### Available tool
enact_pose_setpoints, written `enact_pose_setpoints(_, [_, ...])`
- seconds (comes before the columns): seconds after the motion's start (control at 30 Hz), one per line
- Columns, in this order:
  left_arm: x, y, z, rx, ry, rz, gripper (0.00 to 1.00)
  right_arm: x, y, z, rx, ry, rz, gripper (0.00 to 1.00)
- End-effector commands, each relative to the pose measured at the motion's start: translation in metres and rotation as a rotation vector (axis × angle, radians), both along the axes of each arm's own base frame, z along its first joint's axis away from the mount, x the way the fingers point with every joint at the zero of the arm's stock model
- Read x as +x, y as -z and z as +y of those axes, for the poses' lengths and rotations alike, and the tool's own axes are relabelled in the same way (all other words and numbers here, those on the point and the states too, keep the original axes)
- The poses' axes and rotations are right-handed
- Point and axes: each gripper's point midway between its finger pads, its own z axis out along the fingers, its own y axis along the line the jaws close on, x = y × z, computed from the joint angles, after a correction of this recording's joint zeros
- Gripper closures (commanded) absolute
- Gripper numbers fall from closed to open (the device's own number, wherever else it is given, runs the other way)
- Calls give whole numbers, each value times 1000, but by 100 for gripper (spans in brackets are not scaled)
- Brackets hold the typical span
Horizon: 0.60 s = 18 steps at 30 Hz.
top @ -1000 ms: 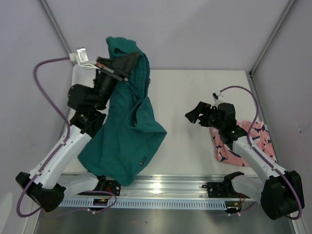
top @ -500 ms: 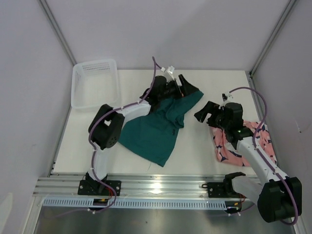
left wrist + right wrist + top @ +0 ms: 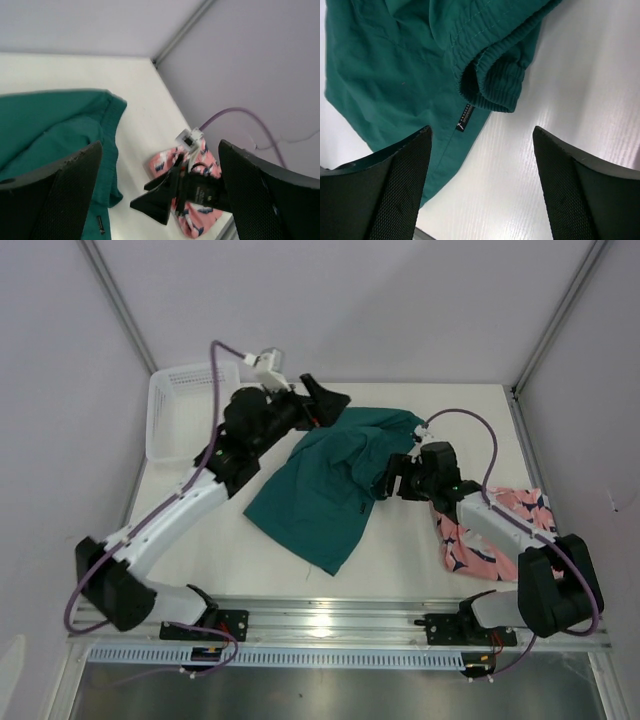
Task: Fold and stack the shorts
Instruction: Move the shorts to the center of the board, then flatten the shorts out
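Note:
The dark teal shorts [image 3: 325,490] lie spread and rumpled on the table's middle, waistband toward the back right. In the right wrist view their rolled waistband [image 3: 495,85] and a small label [image 3: 464,118] sit just ahead of my open right gripper [image 3: 481,131], which is low over bare table at the shorts' right edge [image 3: 390,482]. My left gripper [image 3: 330,405] hangs open above the shorts' far left corner with nothing in it [image 3: 160,145]. The salmon-pink shark-print shorts [image 3: 480,540] lie bunched at the right, partly under the right arm, and the pink shorts [image 3: 162,164] show again past that arm.
A white mesh basket [image 3: 190,410] stands at the back left corner, beside the left arm. Cage posts rise at both back corners. The metal rail [image 3: 330,625] with the arm bases runs along the near edge.
One second ago my left gripper held the teal shorts up in the air. It has opened and drawn back, and they now lie on the table. My right gripper came down by their edge.

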Motion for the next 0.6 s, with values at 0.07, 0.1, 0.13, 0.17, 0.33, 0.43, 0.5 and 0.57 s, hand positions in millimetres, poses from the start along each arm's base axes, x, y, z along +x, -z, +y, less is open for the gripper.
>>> enact_pose_setpoints(0.07, [-17, 15, 71, -72, -128, -63, 1, 17, -6, 27, -142, -38, -154, 20])
enact_pose_setpoints(0.1, [-27, 44, 82, -85, -128, -16, 1, 19, -1, 22, -198, -10, -171, 21])
enact_pose_setpoints(0.13, [-29, 47, 87, -98, -129, 2, 1, 19, 3, 23, -240, -28, -188, 21])
enact_pose_setpoints(0.17, [-29, 54, 95, -78, -144, 22, 1, 17, 7, 26, -271, -36, -191, 21])
enact_pose_setpoints(0.33, [-49, 71, 110, 46, -148, 59, 1, 29, 14, 29, -329, -46, -232, 22])
enact_pose_setpoints(0.43, [-62, 89, 115, 70, -144, 100, 1, 32, 24, 29, -408, -34, -228, 23])
enact_pose_setpoints(0.5, [-69, 87, 119, 64, -147, 86, 1, 34, 27, 30, -454, -25, -231, 25])
enact_pose_setpoints(0.57, [-75, 96, 125, 79, -158, 98, 1, 35, 37, 32, -488, -33, -217, 27])
